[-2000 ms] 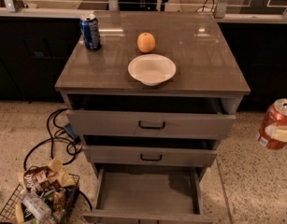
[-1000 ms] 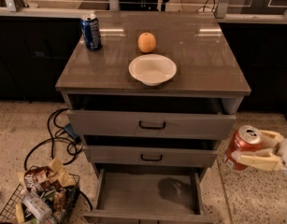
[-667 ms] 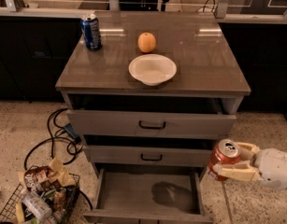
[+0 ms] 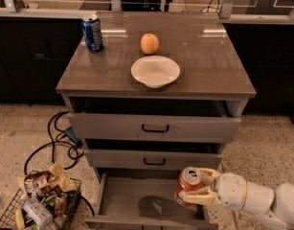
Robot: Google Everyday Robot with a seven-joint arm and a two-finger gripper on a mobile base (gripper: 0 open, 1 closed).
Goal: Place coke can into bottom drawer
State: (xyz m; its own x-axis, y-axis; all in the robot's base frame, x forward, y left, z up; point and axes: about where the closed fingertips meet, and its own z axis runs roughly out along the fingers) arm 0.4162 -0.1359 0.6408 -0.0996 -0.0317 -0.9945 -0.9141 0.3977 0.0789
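Observation:
The red coke can (image 4: 188, 184) with a silver top is held upright in my gripper (image 4: 197, 187), whose cream fingers (image 4: 203, 200) close around its sides. The can hangs over the right part of the open bottom drawer (image 4: 122, 195), a shallow grey tray pulled out at the foot of the cabinet. A dark shadow of the can lies on the drawer floor just left of it. My white arm (image 4: 259, 200) comes in from the lower right.
On the cabinet top (image 4: 209, 61) stand a blue soda can (image 4: 92, 32), an orange (image 4: 149, 43) and a white bowl (image 4: 155, 71). The two upper drawers (image 4: 155, 127) are slightly ajar. A wire basket of trash (image 4: 41, 202) and black cables (image 4: 60, 140) lie on the floor at left.
My gripper with the coke can has moved left and down, from beside the cabinet's right edge to over the open bottom drawer.

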